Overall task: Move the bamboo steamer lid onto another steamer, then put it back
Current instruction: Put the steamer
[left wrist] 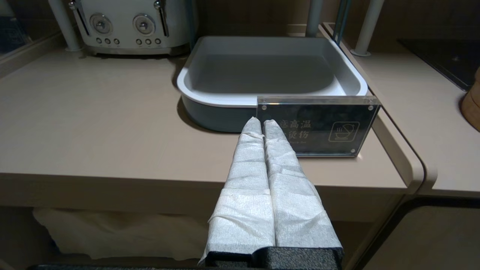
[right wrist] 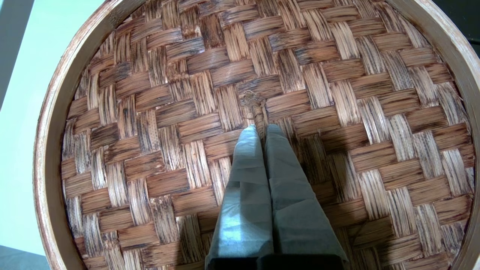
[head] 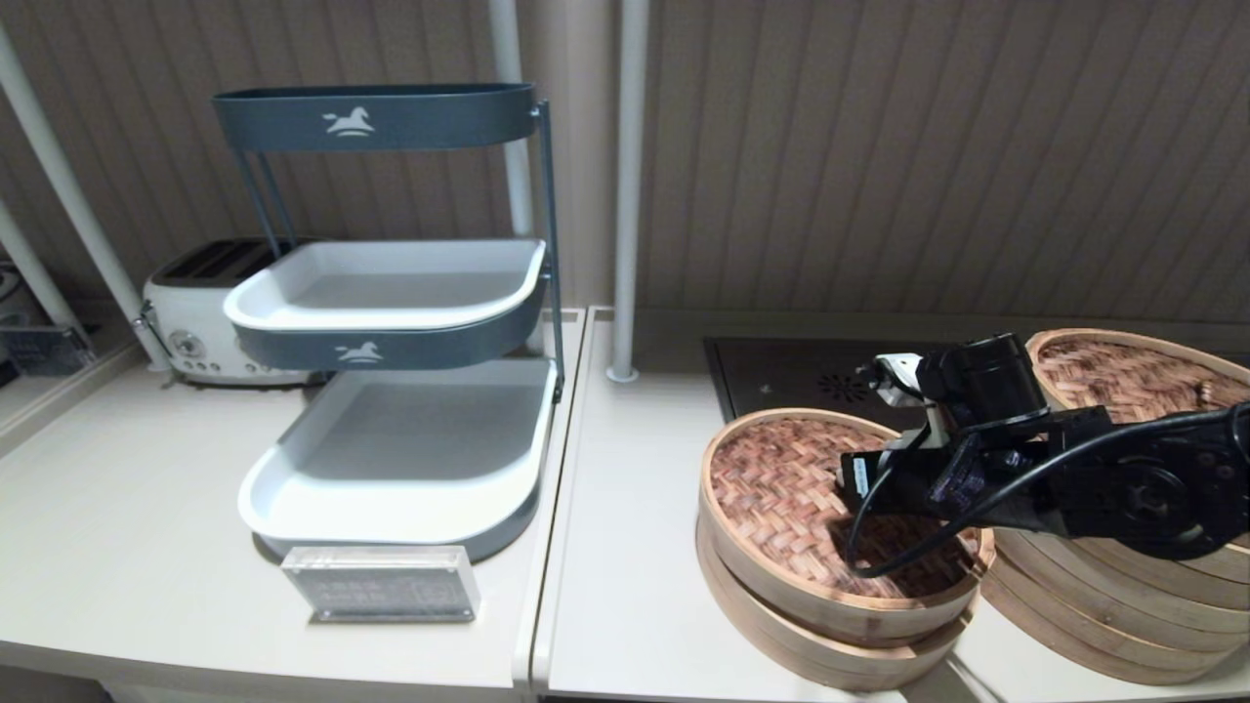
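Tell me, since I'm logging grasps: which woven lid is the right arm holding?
The nearer-left lid, tilted on the low steamer; the right gripper pinches its loop. The far-right one lies untouched.

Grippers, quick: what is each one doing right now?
Left gripper: shut, empty, parked before the counter.
Right gripper: shut on the loop handle of the bamboo steamer lid.

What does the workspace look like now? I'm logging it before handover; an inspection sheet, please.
Surface: beige counter, two sections.
Job's things: lid on low basket, slightly askew; tall steamer beside it.
Clutter: sign by the rack.
Hands: right hand shut on lid's handle; left hand shut, parked before the counter.
Cables: black cable loops over lid.
Surroundings: toaster, cooktop, ribbed wall.
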